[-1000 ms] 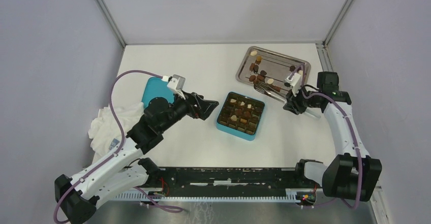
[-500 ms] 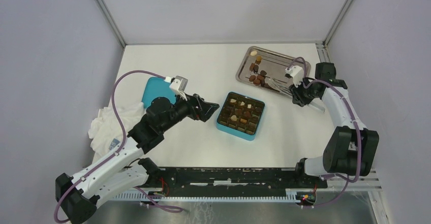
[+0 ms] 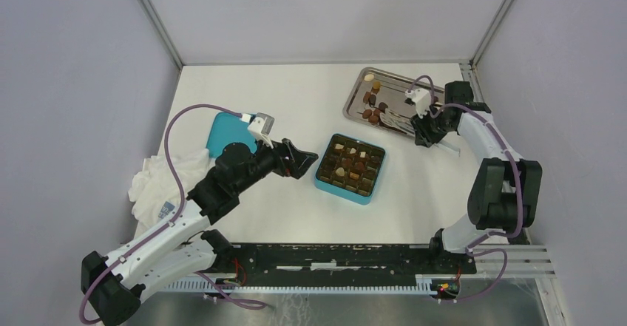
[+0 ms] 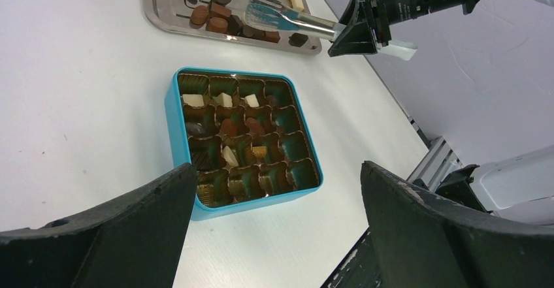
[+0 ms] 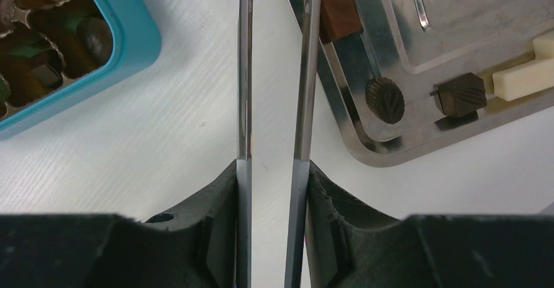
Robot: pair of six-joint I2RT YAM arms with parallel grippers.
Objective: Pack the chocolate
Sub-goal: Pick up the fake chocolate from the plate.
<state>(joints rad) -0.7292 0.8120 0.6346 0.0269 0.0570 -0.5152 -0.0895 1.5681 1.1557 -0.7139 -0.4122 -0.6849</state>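
Note:
Chocolate (image 3: 373, 111) pieces, dark, brown and cream, lie on the steel tray (image 3: 432, 89); others sit in cells of the teal box (image 3: 370, 193). My right gripper (image 3: 424, 128) is shut on the long metal tweezers (image 5: 305, 72), whose tips (image 4: 260, 4) reach over the tray's chocolate (image 4: 208, 15). I cannot tell if the tips hold a piece. A dark round chocolate (image 5: 384, 100) lies near the tray's corner. Left of the box (image 4: 171, 115), my left gripper (image 3: 309, 160) hangs open with nothing between its fingers.
A teal lid (image 3: 222, 134) lies at the left, behind the left arm. A crumpled white cloth (image 3: 159, 182) sits beside it near the left wall. The tray rim (image 5: 392, 154) is raised. Grey walls close in the back and sides.
My right arm has moved slightly back and down, carrying the tweezers, whose tips still lie over the tray's chocolate. The left arm has barely moved.

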